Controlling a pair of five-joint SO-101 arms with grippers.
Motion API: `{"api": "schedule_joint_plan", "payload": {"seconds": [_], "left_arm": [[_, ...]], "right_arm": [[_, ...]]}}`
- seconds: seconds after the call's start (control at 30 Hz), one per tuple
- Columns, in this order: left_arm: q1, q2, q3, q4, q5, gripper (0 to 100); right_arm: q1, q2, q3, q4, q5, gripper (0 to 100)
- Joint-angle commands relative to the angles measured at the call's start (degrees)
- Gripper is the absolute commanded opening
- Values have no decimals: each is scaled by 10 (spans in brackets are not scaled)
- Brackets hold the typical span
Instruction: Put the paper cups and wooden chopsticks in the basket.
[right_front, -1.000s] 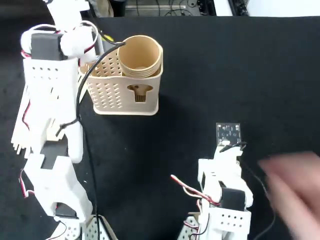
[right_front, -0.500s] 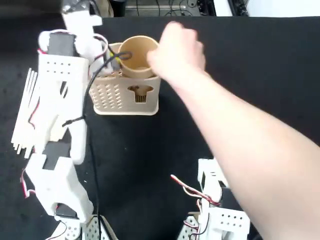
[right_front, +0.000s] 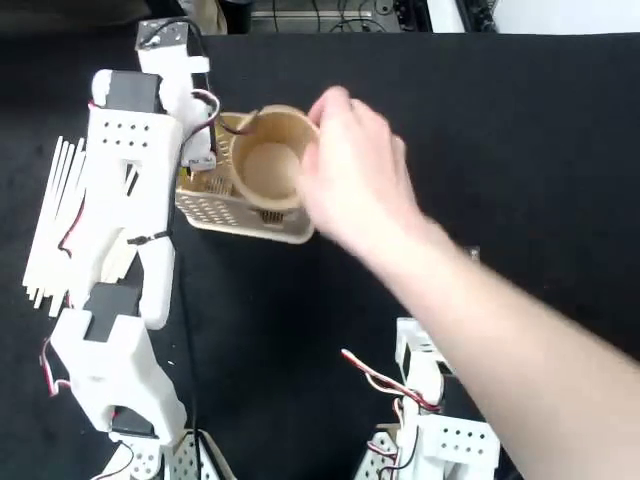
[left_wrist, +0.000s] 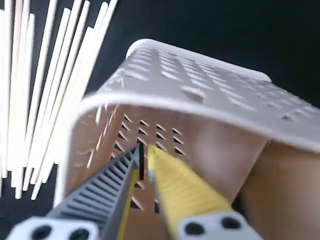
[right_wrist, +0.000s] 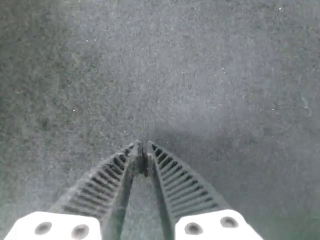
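The cups (right_front: 265, 170) are in the basket (right_front: 215, 208) under a hand (right_front: 355, 190), but your chopsticks (right_front: 60, 215) lie on the worktop (right_front: 520, 120); both jaws are closed, empty.

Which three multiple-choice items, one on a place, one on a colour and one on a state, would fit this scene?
1. Where do the wooden chopsticks lie?
A. in a drawer
B. on the table
C. on a chair

2. What colour is the table?
A. white
B. black
C. green

3. How is the right gripper?
A. wide open
B. shut on a spoon
C. shut, empty

Answers:
1. B, they lie flat on its surface.
2. B, the surface is black all over.
3. C, it is closed with nothing in it.
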Motion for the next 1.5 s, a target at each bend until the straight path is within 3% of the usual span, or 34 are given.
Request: {"api": "schedule_joint_plan", "payload": {"seconds": [0.0, 0.27, 0.67, 0.83, 1.1, 1.47], "left_arm": [[-26, -8, 4, 2, 2, 126], [-30, -30, 3, 3, 7, 202], [35, -277, 218, 0, -59, 216], [-10, -342, 178, 1, -18, 295], [24, -352, 168, 2, -17, 310], [-152, -349, 76, 2, -21, 310]], "right_arm": [[6, -39, 0, 3, 3, 18], [6, -39, 0, 3, 3, 18], [6, -39, 0, 3, 3, 18], [6, -39, 0, 3, 3, 18], [6, -39, 0, 3, 3, 18], [6, -39, 0, 3, 3, 18]]}}
